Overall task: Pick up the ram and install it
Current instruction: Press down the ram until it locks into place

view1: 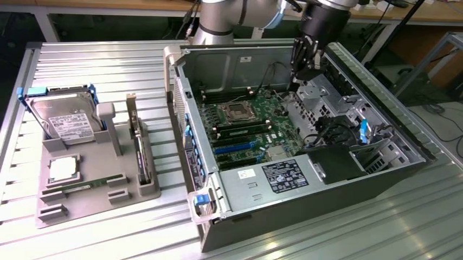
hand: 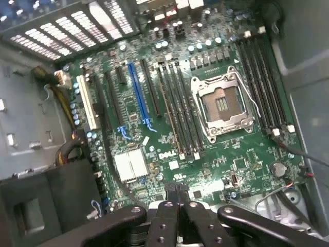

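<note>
We are seeing the ram [view1: 70, 189] standing on its long edge in a low slot of the grey fixture tray [view1: 94, 208], on the exterior view's left, well apart from the open computer case [view1: 304, 216]. The gripper [view1: 307, 69] is hanging inside the case above the motherboard [hand: 154, 154], its fingers [hand: 165, 216] pressing together with nothing visible between them. We are judging the ram to be very light and stiff, but thin and brittle, with small chips on its faces and a contact edge that shouldn't be scraped. We are therefore favouring a hold across the two flat faces near the middle of its length, along the upper edge, gripping gently and keeping it level. Twisting or bending it is looking like the main risk.
</note>
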`<action>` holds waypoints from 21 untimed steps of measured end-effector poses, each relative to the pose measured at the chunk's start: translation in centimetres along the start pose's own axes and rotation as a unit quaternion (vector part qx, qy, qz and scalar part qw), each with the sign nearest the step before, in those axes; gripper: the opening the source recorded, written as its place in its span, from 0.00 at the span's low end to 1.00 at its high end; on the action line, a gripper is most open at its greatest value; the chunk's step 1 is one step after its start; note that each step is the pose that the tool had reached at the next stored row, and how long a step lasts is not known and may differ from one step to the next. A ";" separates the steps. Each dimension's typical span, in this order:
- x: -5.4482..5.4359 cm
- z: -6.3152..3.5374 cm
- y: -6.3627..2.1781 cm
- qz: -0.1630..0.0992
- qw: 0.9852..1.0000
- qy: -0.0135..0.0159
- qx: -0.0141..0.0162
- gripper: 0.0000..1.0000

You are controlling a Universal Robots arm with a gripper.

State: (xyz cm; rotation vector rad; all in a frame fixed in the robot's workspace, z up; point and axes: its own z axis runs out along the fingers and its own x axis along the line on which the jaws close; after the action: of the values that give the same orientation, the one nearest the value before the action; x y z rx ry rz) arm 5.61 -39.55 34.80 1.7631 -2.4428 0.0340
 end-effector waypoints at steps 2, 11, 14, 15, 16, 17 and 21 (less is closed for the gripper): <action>0.0 0.26 -0.01 0.029 1.000 -0.002 -0.003 0.11; -0.1 1.09 -0.06 0.158 0.987 -0.009 -0.019 0.11; -0.2 1.31 -0.07 0.187 0.982 -0.010 -0.022 0.11; -0.2 1.42 -0.08 0.201 0.979 -0.011 -0.024 0.11; -0.2 1.49 -0.09 0.210 0.977 -0.012 -0.025 0.11; -0.2 1.56 -0.09 0.219 0.975 -0.012 -0.026 0.11; -0.2 1.85 -0.10 0.267 0.963 -0.015 -0.032 0.11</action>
State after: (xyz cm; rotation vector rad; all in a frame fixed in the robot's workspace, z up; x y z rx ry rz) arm 5.61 -39.55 32.93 1.0396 -2.8257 -0.0187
